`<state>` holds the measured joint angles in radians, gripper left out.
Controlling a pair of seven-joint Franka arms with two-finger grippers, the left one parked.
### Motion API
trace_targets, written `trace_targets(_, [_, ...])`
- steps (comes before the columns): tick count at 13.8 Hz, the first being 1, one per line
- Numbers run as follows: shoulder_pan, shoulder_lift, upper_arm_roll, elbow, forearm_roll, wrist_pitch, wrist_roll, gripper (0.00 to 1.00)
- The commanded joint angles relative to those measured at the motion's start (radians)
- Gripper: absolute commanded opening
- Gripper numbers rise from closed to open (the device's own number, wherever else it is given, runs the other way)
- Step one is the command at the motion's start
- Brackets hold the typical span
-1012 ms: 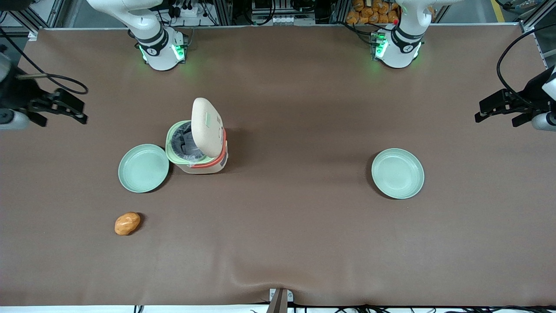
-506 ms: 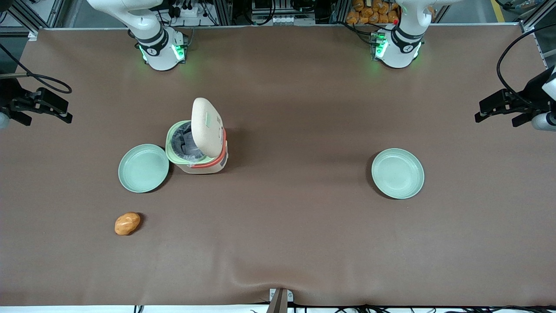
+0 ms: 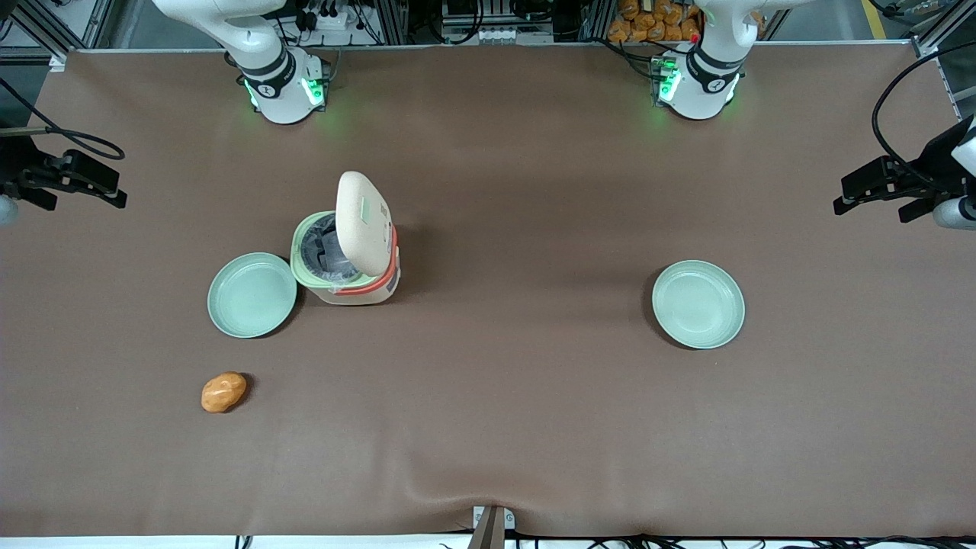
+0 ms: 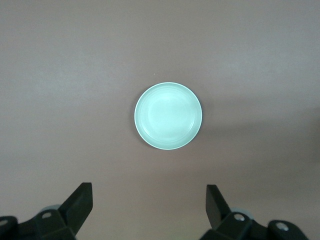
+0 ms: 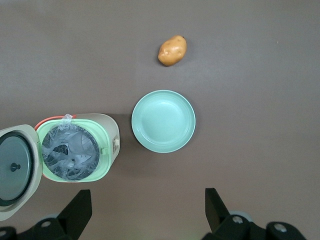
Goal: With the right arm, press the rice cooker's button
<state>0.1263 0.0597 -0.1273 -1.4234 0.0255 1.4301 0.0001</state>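
Note:
The rice cooker [image 3: 352,284] stands on the brown table with its cream lid [image 3: 365,221] swung up and open. Its pale green rim and a dark inner pot with plastic in it show in the right wrist view [image 5: 75,150], where the lid [image 5: 17,170] hangs beside the pot. My right gripper [image 3: 113,187] is out at the working arm's end of the table, well away from the cooker and touching nothing. In the right wrist view the gripper [image 5: 147,215] has its fingers wide apart and empty, high above the table.
A pale green plate [image 3: 252,295] lies beside the cooker, also in the right wrist view [image 5: 163,121]. An orange-brown potato [image 3: 223,391] lies nearer the front camera [image 5: 172,50]. A second green plate [image 3: 698,303] lies toward the parked arm's end [image 4: 168,116].
My right gripper drew away from the cooker toward the working arm's end of the table, then nearly stopped. The cooker, plates and potato have not moved.

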Motion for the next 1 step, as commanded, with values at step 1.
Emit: trace_targets(1, [0.004,-0.003,0.006,0.012,-0.012,-0.022,0.035,1.00])
